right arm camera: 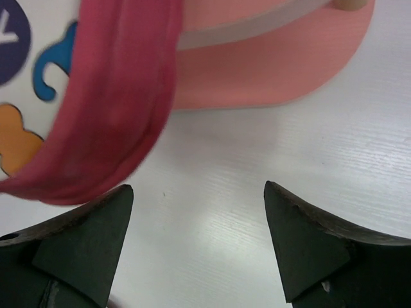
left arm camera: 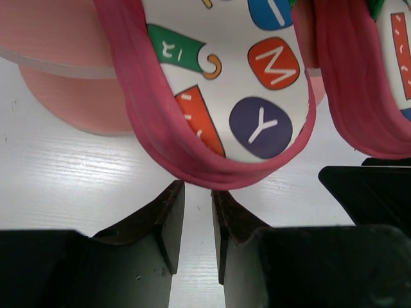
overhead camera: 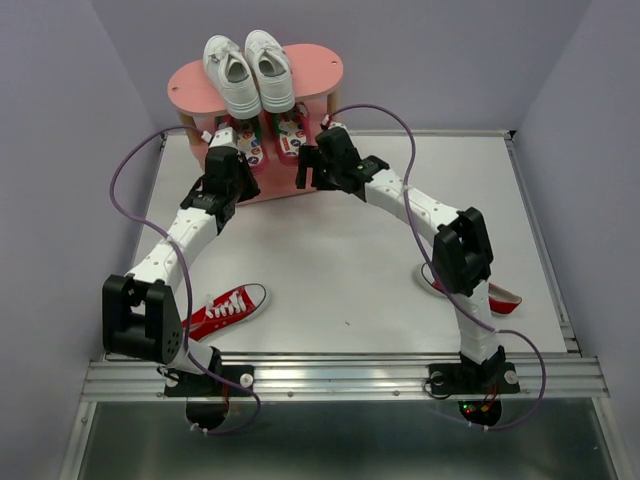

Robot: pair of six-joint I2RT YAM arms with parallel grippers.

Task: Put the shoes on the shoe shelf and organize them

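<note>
Six shoes are in sight, three pairs in all, on and around one pink shoe shelf (overhead camera: 322, 68). It stands at the far side of a white surface (overhead camera: 340, 255), which is closed in by pale lilac walls (overhead camera: 420, 50) and edged at the near side by a metal rail (overhead camera: 340, 375).

Two white sneakers (overhead camera: 247, 72) sit side by side on the top board. Two flip-flops with lettered footbeds lie on a lower board, their heels jutting over its front edge: one (left arm camera: 244, 83) in front of the left arm, the other (right arm camera: 109, 115) by the right arm. Two red sneakers rest on the surface, well apart: one (overhead camera: 228, 306) near the left arm's base, the other (overhead camera: 500, 298) mostly hidden behind the right arm.

The left hand (left arm camera: 198, 196) has its fingers drawn almost together, with a thin slit between them and nothing in it, just short of the flip-flop's heel. The right hand (right arm camera: 199, 205) is spread wide over bare surface and holds nothing
</note>
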